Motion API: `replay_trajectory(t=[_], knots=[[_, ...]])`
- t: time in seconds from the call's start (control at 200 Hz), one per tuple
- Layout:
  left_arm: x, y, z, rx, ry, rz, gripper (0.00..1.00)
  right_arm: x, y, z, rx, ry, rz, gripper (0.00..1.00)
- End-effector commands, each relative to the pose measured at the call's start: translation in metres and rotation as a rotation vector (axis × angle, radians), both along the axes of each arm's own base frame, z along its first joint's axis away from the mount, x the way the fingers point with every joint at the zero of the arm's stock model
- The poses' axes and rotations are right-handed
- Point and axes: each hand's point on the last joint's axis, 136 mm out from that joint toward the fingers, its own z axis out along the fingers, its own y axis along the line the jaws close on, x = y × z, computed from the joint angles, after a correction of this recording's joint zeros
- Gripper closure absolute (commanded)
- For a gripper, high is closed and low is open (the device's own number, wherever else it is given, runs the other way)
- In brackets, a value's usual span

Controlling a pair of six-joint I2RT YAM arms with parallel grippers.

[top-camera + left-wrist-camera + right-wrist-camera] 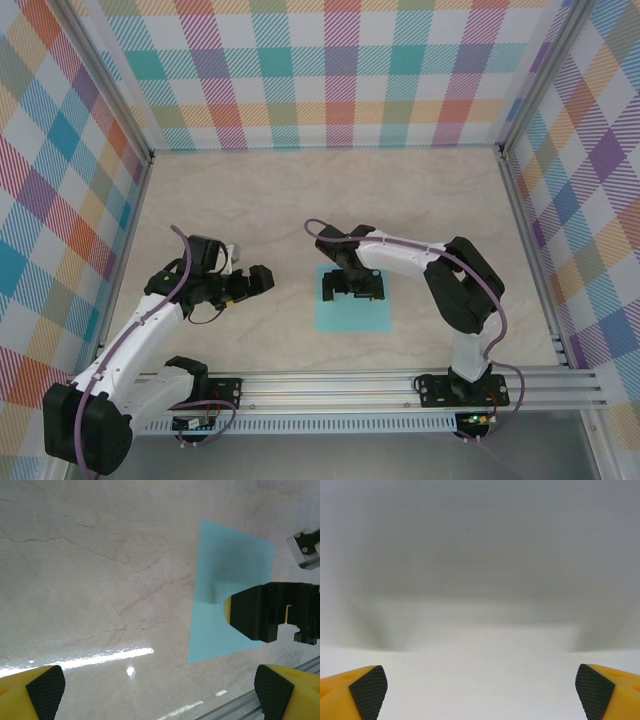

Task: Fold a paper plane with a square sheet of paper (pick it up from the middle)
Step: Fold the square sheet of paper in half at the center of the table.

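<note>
The square sheet of paper (352,315) is light teal and lies flat on the marble table, near the front middle. My right gripper (352,292) points straight down over the sheet's far half, jaws open wide, close to the paper or touching it. In the right wrist view its gripper (480,692) stands open over a blurred pale surface, with nothing between the pads (367,690). My left gripper (262,278) hovers open to the left of the sheet, apart from it. In the left wrist view, past the open left gripper (160,690), the sheet (220,575) shows with a right finger (252,612) over it.
An aluminium rail (400,385) runs along the near edge and carries both arm bases; it also shows in the left wrist view as the rail (285,697). Plaid walls (80,150) close in the left, back and right sides. Bare marble table (300,200) stretches behind the sheet.
</note>
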Motion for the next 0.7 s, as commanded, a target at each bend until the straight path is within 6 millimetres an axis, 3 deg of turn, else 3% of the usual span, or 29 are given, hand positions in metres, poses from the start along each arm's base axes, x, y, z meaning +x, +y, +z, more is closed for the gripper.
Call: replay_trajectory(t=[0.0,0.39,0.695], knots=[[-0.003,-0.003,0.001,0.003,0.003,-0.024,0.00,-0.009,-0.003,-0.010,-0.027,0.037,-0.022,0.00],[-0.003,-0.003,0.001,0.005,0.006,-0.024,0.00,-0.029,-0.012,-0.056,-0.057,0.128,-0.039,0.02],[-0.003,-0.003,-0.001,0.009,0.012,-0.024,0.00,-0.019,0.001,-0.035,0.003,0.079,0.003,0.13]])
